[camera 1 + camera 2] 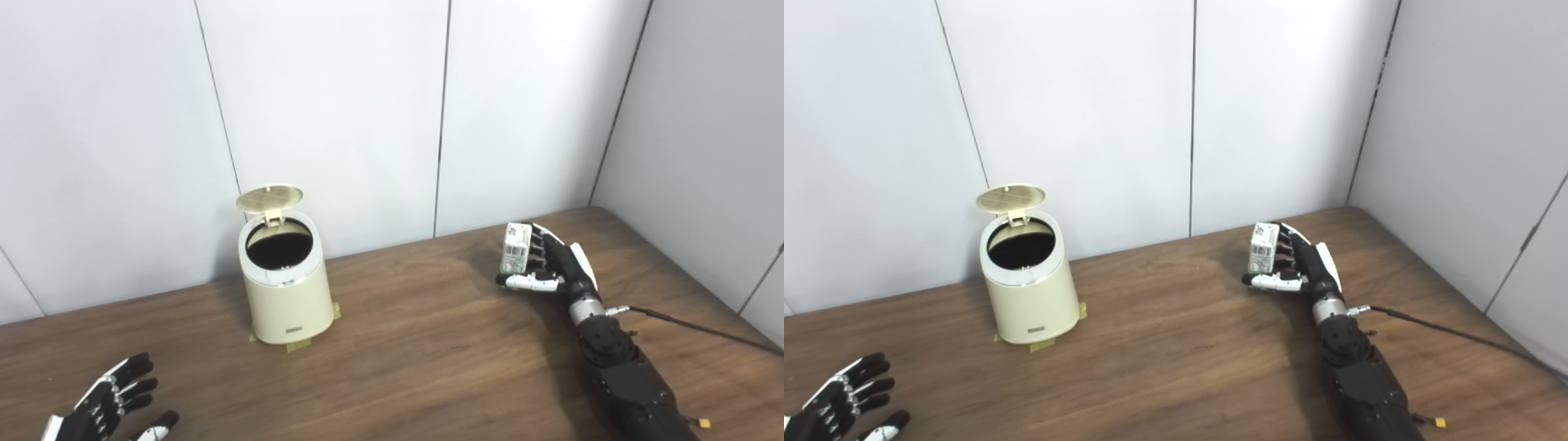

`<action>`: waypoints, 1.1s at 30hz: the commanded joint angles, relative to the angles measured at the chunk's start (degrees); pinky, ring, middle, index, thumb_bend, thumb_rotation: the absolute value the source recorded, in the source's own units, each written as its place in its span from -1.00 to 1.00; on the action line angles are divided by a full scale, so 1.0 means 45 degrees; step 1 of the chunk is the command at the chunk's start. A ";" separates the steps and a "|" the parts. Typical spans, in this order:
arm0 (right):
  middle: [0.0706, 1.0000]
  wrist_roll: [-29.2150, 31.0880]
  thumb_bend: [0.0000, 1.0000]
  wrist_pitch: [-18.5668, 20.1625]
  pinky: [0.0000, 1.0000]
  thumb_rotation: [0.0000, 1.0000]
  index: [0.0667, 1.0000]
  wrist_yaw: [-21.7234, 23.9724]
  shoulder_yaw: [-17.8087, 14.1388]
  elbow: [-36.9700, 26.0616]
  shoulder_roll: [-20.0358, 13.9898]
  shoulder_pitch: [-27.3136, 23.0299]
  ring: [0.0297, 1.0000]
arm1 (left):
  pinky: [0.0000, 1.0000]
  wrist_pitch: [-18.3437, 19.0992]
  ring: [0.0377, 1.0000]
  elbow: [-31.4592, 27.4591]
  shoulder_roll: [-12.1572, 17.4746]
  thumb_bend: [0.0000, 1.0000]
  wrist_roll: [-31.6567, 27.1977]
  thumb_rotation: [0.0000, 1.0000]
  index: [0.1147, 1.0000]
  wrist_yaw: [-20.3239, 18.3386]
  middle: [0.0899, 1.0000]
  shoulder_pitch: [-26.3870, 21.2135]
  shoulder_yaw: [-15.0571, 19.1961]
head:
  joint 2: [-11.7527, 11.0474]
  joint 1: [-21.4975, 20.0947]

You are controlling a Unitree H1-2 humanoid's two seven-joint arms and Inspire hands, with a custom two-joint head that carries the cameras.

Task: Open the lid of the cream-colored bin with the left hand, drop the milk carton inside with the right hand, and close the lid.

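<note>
My right hand (545, 263) is closing on the milk carton (515, 247); my left hand (107, 404) rests spread, holding nothing. The bin (285, 288) has its lid (269, 197) up, so I should carry the carton level until it is squarely over the mouth.

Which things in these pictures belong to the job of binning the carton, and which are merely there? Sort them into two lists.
Belonging to the job:
cream-colored round bin
its flipped-up lid
small white milk carton
right hand, closing around the carton
left hand, open, waiting

Merely there:
brown wooden table
tape under the bin
black cable
</note>
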 commanded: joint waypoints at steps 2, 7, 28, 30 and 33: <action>0.52 -0.0093 0.56 -0.0357 0.41 -0.91 0.60 -0.0440 -0.0021 0.0249 -0.0090 -0.0690 0.46 | 0.54 -0.0087 0.56 -0.0549 0.0194 0.20 -0.0018 -1.00 0.62 0.0032 0.65 -0.0337 0.0029 | 0.0027 -0.0018; -0.04 -0.0669 0.17 -0.1067 0.06 -1.00 0.28 -0.1761 0.0146 0.1524 0.0024 -0.1188 0.07 | 0.51 -0.0079 0.56 -0.0594 0.0181 0.17 -0.0129 -1.00 0.63 0.0000 0.66 -0.0319 0.0055 | 0.0090 0.0017; -0.10 -0.1749 0.04 0.0296 -0.18 -1.00 -0.07 -0.4224 0.0918 0.0828 0.0931 -0.1099 -0.18 | 0.55 0.0028 0.54 -0.0580 0.0077 0.18 -0.0122 -1.00 0.61 0.0079 0.65 -0.0368 0.0015 | 0.0240 0.0174; -0.09 -0.1721 0.03 0.0207 -0.19 -1.00 -0.06 -0.4302 0.0887 0.0784 0.0945 -0.1120 -0.20 | 0.52 0.0074 0.53 -0.0587 0.0078 0.19 -0.0118 -1.00 0.60 0.0087 0.65 -0.0375 0.0021 | 0.0265 0.0195; -0.09 -0.1920 0.03 0.0191 -0.24 -1.00 -0.03 -0.4393 0.0974 0.0356 0.0873 -0.1136 -0.23 | 0.51 -0.0052 0.53 -0.0474 0.0091 0.19 -0.0193 -1.00 0.60 0.0022 0.64 -0.0425 0.0015 | 0.0264 0.0206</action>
